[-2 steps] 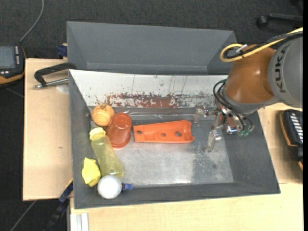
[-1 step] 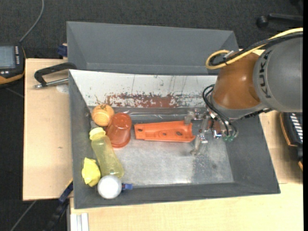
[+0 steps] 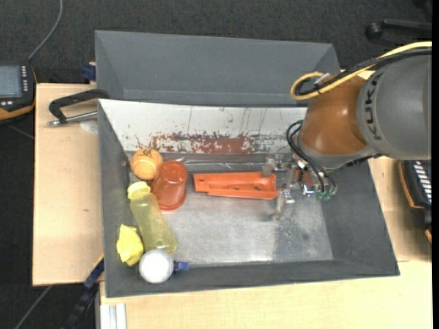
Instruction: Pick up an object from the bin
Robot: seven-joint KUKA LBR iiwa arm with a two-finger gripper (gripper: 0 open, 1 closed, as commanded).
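Note:
My gripper (image 3: 277,184) is low in the bin's right half, at the right end of a long flat orange plastic tool (image 3: 233,184) that lies across the middle of the floor. It is open, with one finger on the far side of that end and the other on the near side. Nothing is lifted. Left of the tool, an orange translucent cup (image 3: 171,184) lies on its side.
Along the left wall lie an orange-yellow round fruit (image 3: 146,162), a yellow-green bottle (image 3: 153,225), a yellow lump (image 3: 129,245) and a white ball (image 3: 156,266) with a small blue piece (image 3: 180,266) beside it. The arm and its orange cover overhang the bin's right side.

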